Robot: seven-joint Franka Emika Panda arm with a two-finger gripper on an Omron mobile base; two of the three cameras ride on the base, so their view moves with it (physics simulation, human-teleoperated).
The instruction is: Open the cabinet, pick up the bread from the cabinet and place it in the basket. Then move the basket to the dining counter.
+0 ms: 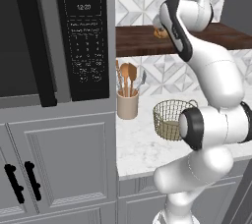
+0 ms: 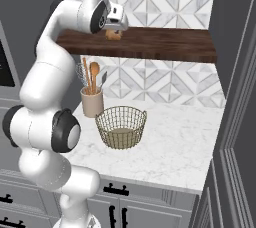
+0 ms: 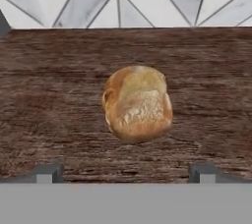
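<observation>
shelf: dark brown wood cabinet board [image 2: 150, 44] | on it: bread [image 3: 138, 102], lying alone mid-board | worktop: white marble counter [image 2: 175, 147] below | on it: wire basket [image 2: 121, 126] and beige utensil crock [image 2: 92, 102], just beside each other

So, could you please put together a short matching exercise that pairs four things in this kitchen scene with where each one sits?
Things:
1. bread
2. basket
3. utensil crock
4. gripper

Places:
A. on the marble worktop, just right of the crock in the right base view
B. lying on the dark brown wooden cabinet board
C. open, poised over the roll at the board
D. on the marble worktop against the tiled wall, holding wooden spoons

Pairs: 1-B, 2-A, 3-D, 4-C
</observation>
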